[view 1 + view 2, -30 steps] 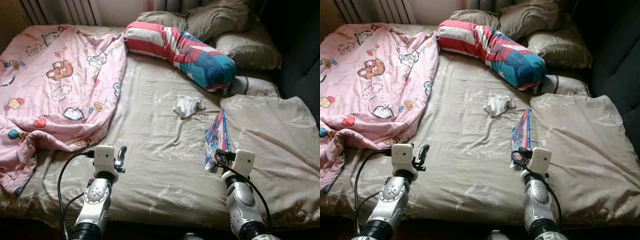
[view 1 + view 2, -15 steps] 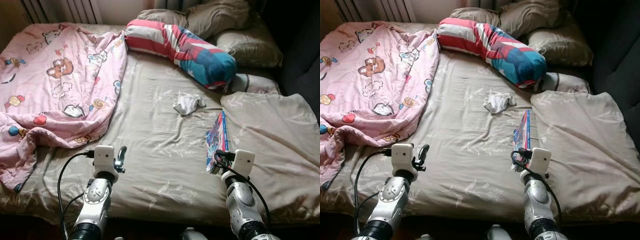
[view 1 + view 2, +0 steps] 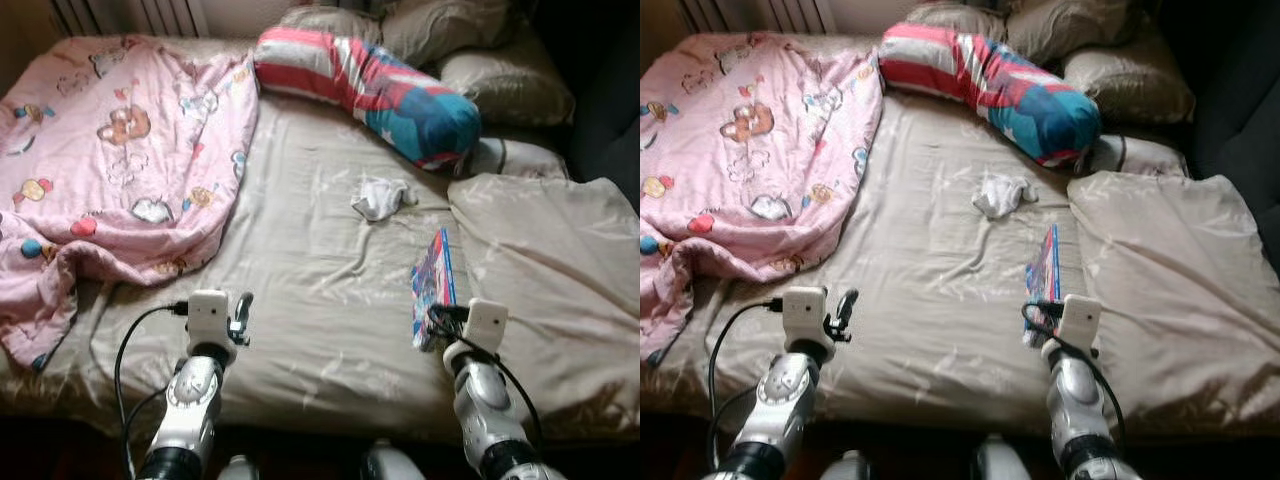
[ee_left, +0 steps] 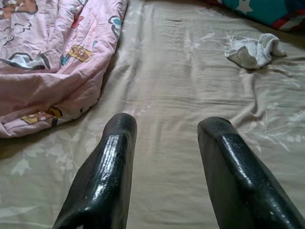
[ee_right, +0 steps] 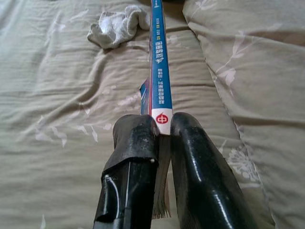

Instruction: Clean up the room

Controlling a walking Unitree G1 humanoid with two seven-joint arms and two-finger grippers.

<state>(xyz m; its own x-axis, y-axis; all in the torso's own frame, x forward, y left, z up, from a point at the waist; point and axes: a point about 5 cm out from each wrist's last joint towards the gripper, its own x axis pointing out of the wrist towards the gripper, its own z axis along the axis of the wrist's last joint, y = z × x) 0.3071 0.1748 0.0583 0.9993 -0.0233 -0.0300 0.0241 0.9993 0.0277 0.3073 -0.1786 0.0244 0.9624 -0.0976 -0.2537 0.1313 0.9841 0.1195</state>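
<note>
One white sock point(image 3: 383, 198) lies beyond the gripper-held book point(image 3: 434, 288).

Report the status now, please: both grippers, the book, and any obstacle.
Right gripper shut on book, spine up. Left gripper open over bed sheet, empty. White sock lies beyond book, apart.

Sunlit bed point(image 3: 330, 330) beside grey curtains

You're seeing beige pillows point(image 3: 500, 80) resting at the bed's point(image 3: 300, 270) head, curtains hanging behind.
</note>
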